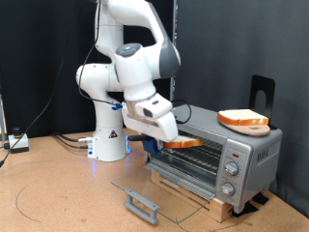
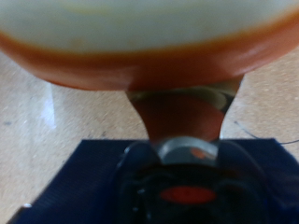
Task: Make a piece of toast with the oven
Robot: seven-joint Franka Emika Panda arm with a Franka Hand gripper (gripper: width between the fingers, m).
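Note:
The silver oven (image 1: 241, 155) stands at the exterior view's right with its glass door (image 1: 159, 188) folded down flat and its grey bar handle (image 1: 142, 205) towards the bottom. My gripper (image 1: 172, 138) is shut on the handle of a spatula that carries the piece of toast (image 1: 183, 142), a flat pale slice with an orange-brown rim. It holds the slice level at the oven's open mouth. In the wrist view the slice (image 2: 149, 28) fills the frame just beyond my gripper (image 2: 182, 103). A second slice lies on a light tan board (image 1: 243, 121) on top of the oven.
The oven's round knobs (image 1: 230, 170) are on its right panel. The oven rests on a wooden block (image 1: 220, 205). The arm's white base (image 1: 108, 140) stands behind, with cables (image 1: 68, 140) at the exterior view's left. A black object (image 1: 261, 89) rises behind the oven.

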